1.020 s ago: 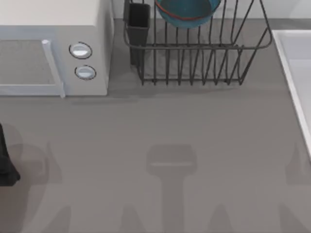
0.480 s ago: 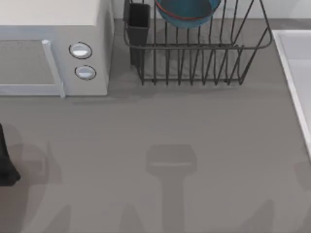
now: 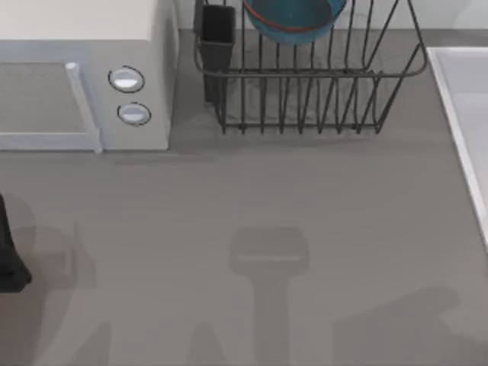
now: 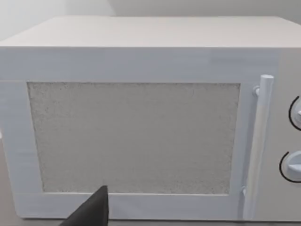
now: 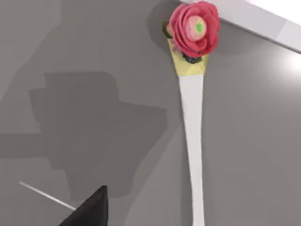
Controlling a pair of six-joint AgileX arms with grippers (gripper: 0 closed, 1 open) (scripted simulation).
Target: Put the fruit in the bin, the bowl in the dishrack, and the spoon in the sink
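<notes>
The teal-blue bowl [image 3: 293, 19] is already sitting in the black wire dishrack [image 3: 320, 76]. A new arm shadow is being cast well below that rack, so the white flower-ended spoon [image 5: 192, 117] is probably being approached. Finger opening: cannot tell.

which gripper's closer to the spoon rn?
Right. The right gripper hangs just above the spoon, which lies beside the sink; the left gripper faces the microwave at the table's left.

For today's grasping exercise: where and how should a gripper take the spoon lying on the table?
Grip the spoon at mid-handle, coming from above with fingers across its width. It lies flat on the table, and the handle is long, thin and bare, whereas the flower-decorated end is bulky.
</notes>
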